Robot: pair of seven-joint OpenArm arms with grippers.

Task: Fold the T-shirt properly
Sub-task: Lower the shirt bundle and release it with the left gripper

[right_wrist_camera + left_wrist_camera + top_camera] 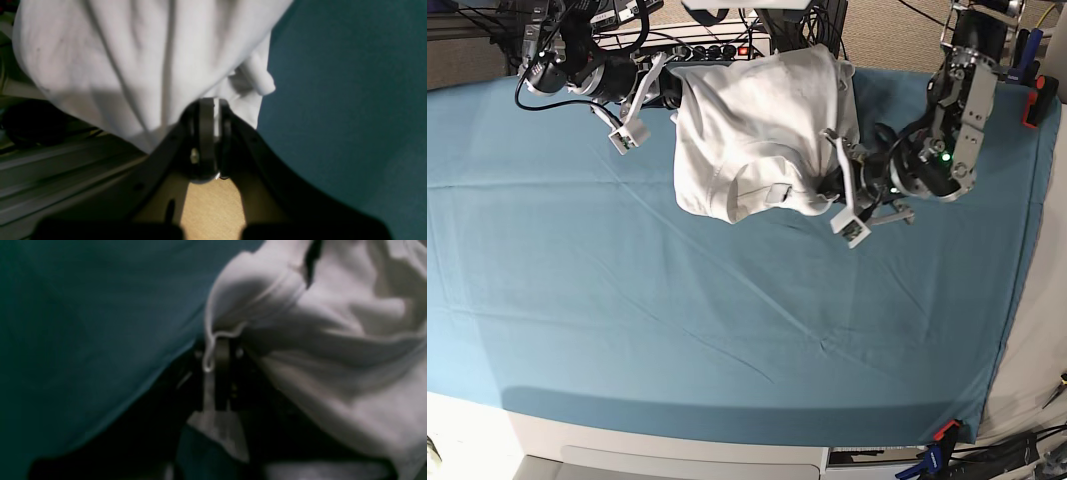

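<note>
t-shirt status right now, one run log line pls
T-shirt: bunched, lifted over teal table cloth | left hand: shut on hem edge | right hand: shut on fabric | fold: not yet laid flat

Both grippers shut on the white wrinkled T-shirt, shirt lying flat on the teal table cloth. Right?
Not flat. The base view shows the white wrinkled cotton T-shirt bunched and lifted between the arms above the teal table cloth. The rest holds: the left gripper and the right gripper are each shut on its fabric.
</note>
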